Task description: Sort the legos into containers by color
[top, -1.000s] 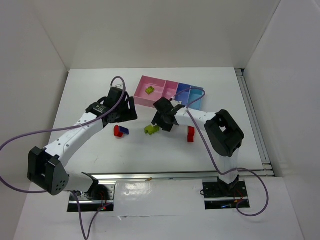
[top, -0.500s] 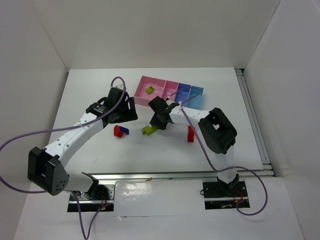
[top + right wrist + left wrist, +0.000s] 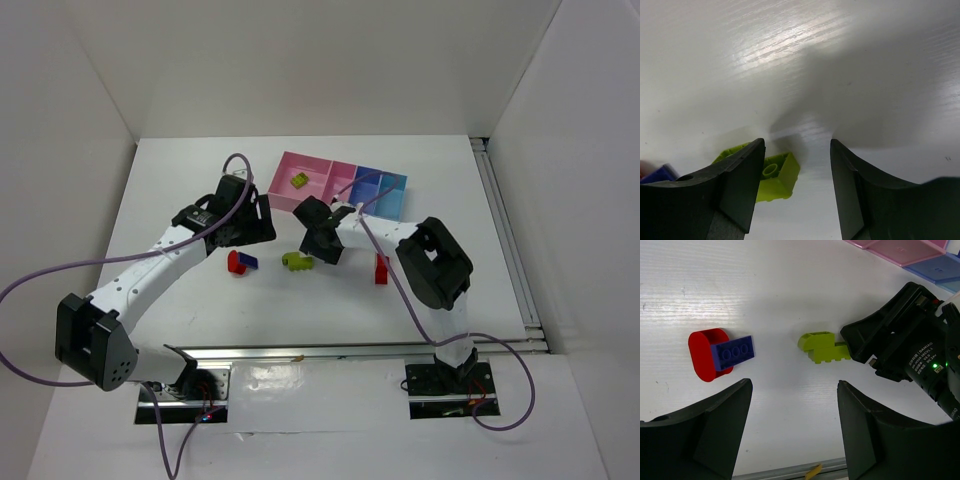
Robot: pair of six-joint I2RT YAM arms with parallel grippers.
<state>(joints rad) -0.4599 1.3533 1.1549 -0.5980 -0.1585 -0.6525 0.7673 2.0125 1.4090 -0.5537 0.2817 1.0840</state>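
- Right gripper: its jaws stand wide and hold nothing. In its wrist view the green brick lies low, half hidden behind one finger. You cannot tell whether the two touch.
- The left wrist view shows the same green brick right against the right gripper's dark tip. The joint itself is too dark to read.
- Left gripper: jaws wide and empty, with only the finger ends in view and the rest cut off by the bottom of the frame.
- Red piece with a blue brick on it; how they join is unclear. In the top view they lie just near-side of the left gripper.
- Red brick sits tight beside the right arm's elbow, partly shadowed.
- Second green brick lies in the large pink bin; the right arm and its cable cross the bins' near wall.
- Counter: you have open room on the near side and to the left of the green brick. It lies well in from every edge.
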